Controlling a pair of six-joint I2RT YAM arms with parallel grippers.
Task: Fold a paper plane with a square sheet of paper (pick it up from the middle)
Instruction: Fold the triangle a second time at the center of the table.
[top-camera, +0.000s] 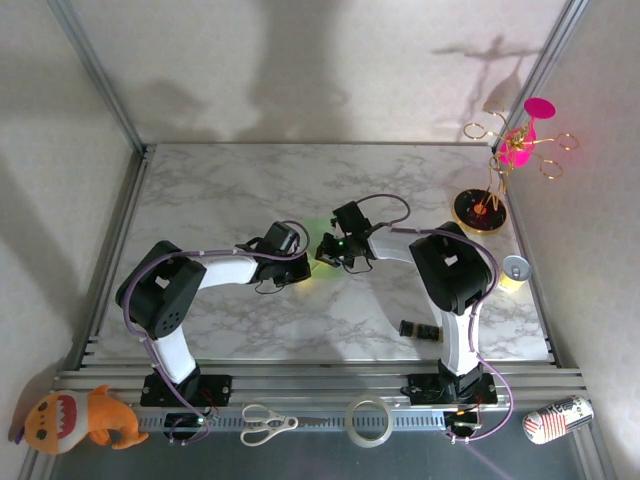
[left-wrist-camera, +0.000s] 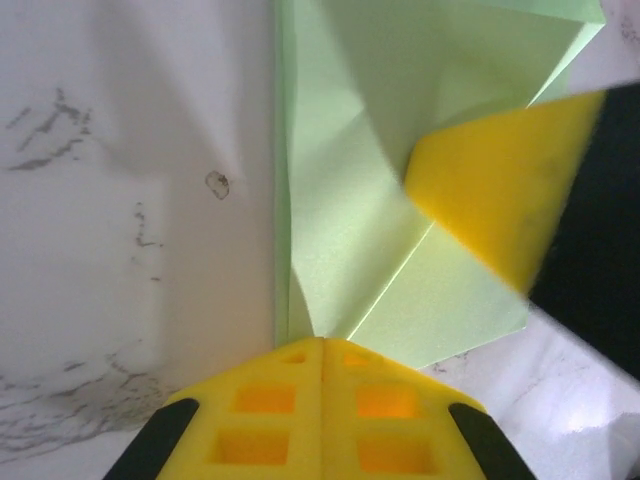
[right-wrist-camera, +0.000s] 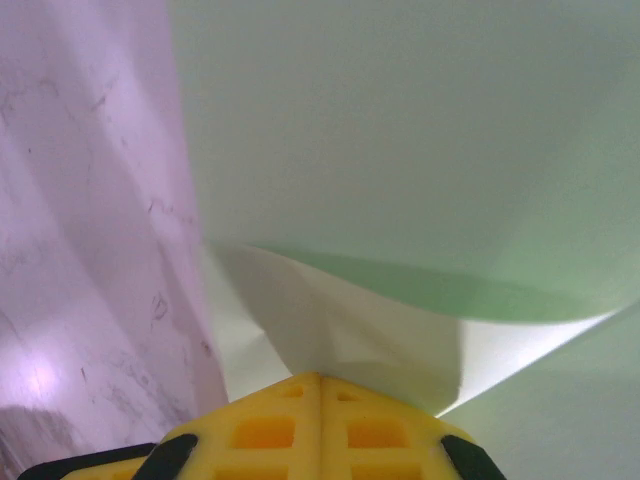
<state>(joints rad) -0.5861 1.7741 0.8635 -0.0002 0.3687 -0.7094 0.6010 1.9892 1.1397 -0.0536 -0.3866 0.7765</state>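
The square sheet of paper (left-wrist-camera: 340, 200) is light green and folded over itself, with diagonal creases and layered flaps. It lies on the marble table (top-camera: 200, 190) between the two arms, and only a sliver of the paper (top-camera: 318, 231) peeks out there. My left gripper (left-wrist-camera: 320, 345) is shut, its tips pinching the paper's near point. My right gripper (right-wrist-camera: 320, 380) is shut on a curled, pale flap of the sheet (right-wrist-camera: 400, 130). One yellow finger (left-wrist-camera: 490, 190) of the right gripper presses on the paper in the left wrist view. The two grippers (top-camera: 303, 266) (top-camera: 330, 250) meet mid-table. A paper plane is out of view.
A gold wire stand (top-camera: 490, 205) with a pink piece sits at the back right, a can (top-camera: 515, 268) by the right edge, and a small black part (top-camera: 420, 328) near the right base. Scissors (top-camera: 268, 422), a tape roll (top-camera: 368, 420), a plush toy (top-camera: 80, 418) and a lying can (top-camera: 558, 418) line the front rail.
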